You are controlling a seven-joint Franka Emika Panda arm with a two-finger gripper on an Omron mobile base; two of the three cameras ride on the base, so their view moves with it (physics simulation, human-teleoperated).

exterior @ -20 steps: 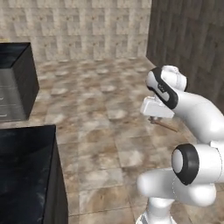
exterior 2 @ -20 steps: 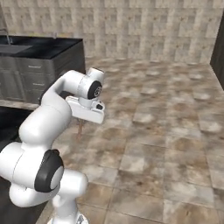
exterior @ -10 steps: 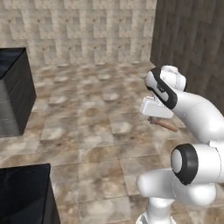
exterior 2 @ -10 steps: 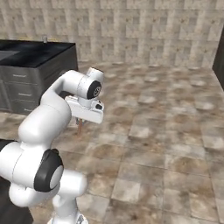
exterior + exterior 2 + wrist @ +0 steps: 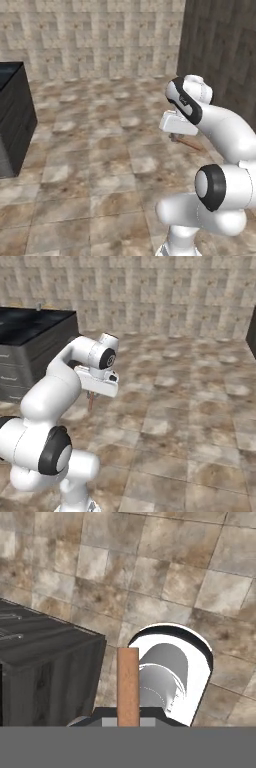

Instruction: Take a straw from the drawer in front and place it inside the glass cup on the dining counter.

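Note:
My gripper (image 5: 175, 136) is shut on the straw (image 5: 188, 143), a thin orange-brown stick that juts out below the white hand, high over the tiled floor. From the right base view the gripper (image 5: 93, 395) holds the straw (image 5: 91, 402) pointing down. In the hand view the straw (image 5: 128, 684) rises from the bottom middle, in front of the robot's own white body. The glass cup and the dining counter are out of view. I cannot tell which front belongs to the drawer.
A black-topped counter (image 5: 35, 323) with grey drawer fronts stands at the left of the right base view. A dark cabinet block (image 5: 15, 117) stands at the left of the left base view, and a dark cabinet (image 5: 47, 672) stands at the left of the hand view. A dark wood wall (image 5: 220, 50) rises at the right. Tiled floor lies between.
The whole picture has shifted in both base views, so the base has moved. The black top at the lower left of the left base view has gone out of frame. The arm and straw keep their pose.

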